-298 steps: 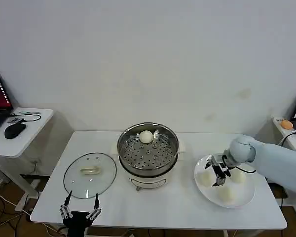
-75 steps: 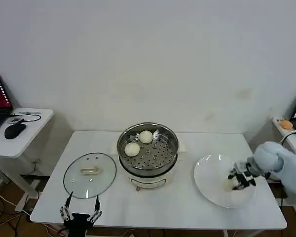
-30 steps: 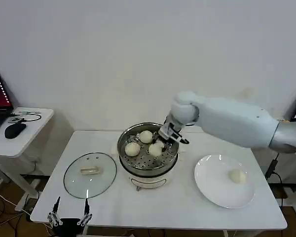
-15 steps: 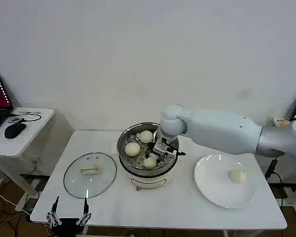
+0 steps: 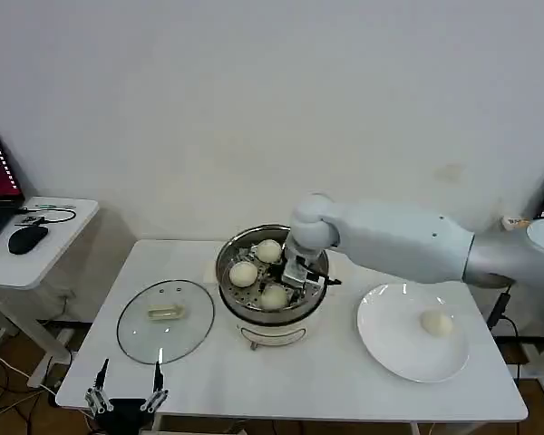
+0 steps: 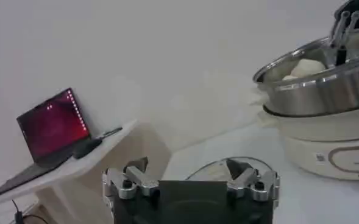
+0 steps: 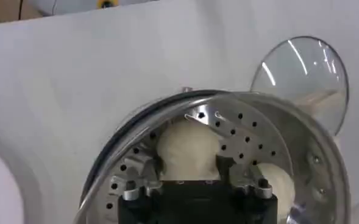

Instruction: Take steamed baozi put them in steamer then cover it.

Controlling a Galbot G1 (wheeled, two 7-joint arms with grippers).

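Three small cream-white steamed baozi (image 5: 274,296) sit in the shiny perforated steel steamer (image 5: 270,269) mid-counter. The right gripper (image 5: 301,277) has its fingers wide open around the third. One bun remains on the white round plate (image 5: 388,343); the clear glass cover (image 5: 165,320) lies near the counter's left edge. The left gripper (image 5: 127,399) idles wide open at the front-left corner.

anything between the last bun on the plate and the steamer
Nothing stands on the table between the bun on the plate and the steamer. The right end effector sits inside the steamer around a bun.
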